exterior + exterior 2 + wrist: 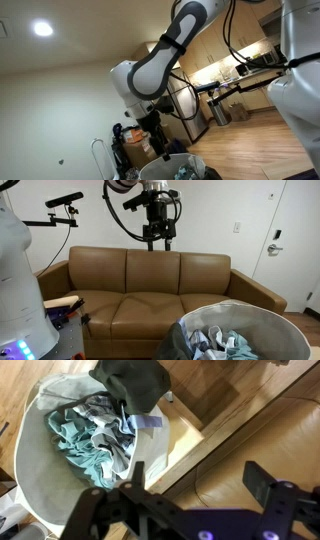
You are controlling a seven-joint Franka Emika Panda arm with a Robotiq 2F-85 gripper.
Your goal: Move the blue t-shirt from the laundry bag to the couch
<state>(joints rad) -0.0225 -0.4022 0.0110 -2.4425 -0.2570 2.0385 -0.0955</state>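
The blue t-shirt [92, 435] lies crumpled in the grey laundry bag [40, 495] among other clothes, with a dark garment [135, 385] at the bag's far edge. The bag also shows in both exterior views [205, 315] [165, 165], with the bluish cloth [238, 340] inside. My gripper [198, 476] is open and empty. It hangs high in the air above the rim of the bag, near the brown couch's edge, as an exterior view shows [158, 246].
The couch's seat [265, 430] lies under the gripper beside a wooden floor strip. A white door [285, 240] stands behind the couch's end. A camera on a stand [62, 202] reaches over the couch's other end. Kitchen cabinets [225, 60] stand further off.
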